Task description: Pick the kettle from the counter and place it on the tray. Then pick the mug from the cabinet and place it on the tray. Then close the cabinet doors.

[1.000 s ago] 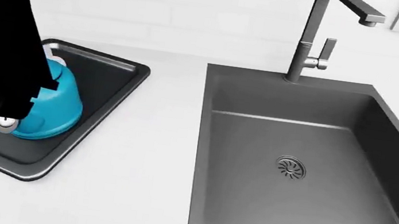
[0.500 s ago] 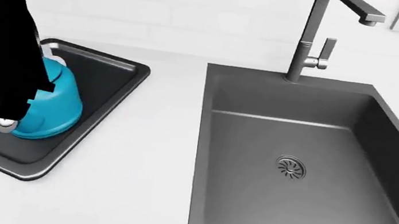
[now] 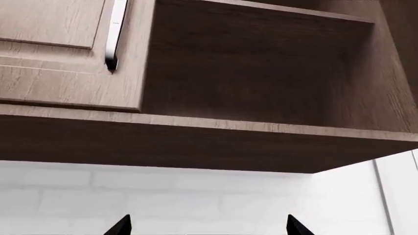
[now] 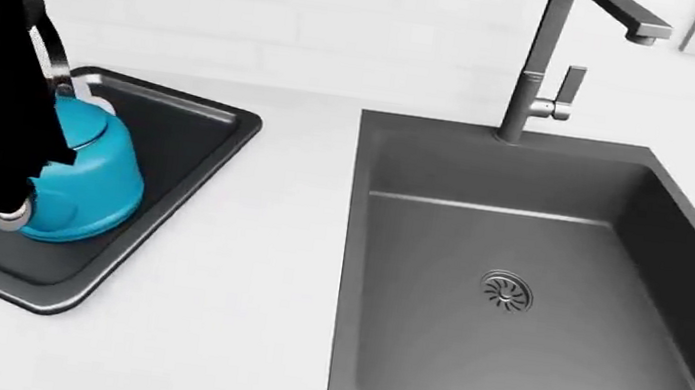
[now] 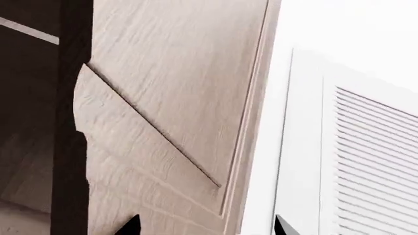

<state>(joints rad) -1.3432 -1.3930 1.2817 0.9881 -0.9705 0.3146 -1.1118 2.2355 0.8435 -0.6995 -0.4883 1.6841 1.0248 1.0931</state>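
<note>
Glossy teal kettle (image 4: pixel 88 176) on a matt black tray (image 4: pixel 170 162); smooth white surface (image 4: pixel 261 295); grained wood cabinet (image 3: pixel 196 142); brushed metal tap (image 4: pixel 547 60).

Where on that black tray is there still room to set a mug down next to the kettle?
The tray has bare floor between the kettle and its sink-side rim, and along its near rim. Its left part is hidden behind the left arm. The white counter strip between tray and sink is also bare.

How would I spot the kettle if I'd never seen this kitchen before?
Start at the dark grey sink set in the white counter, then look left to the black tray. The kettle stands in it, partly behind the robot's black arm. It is the only teal-blue thing, rounded, with an arched black handle.
</note>
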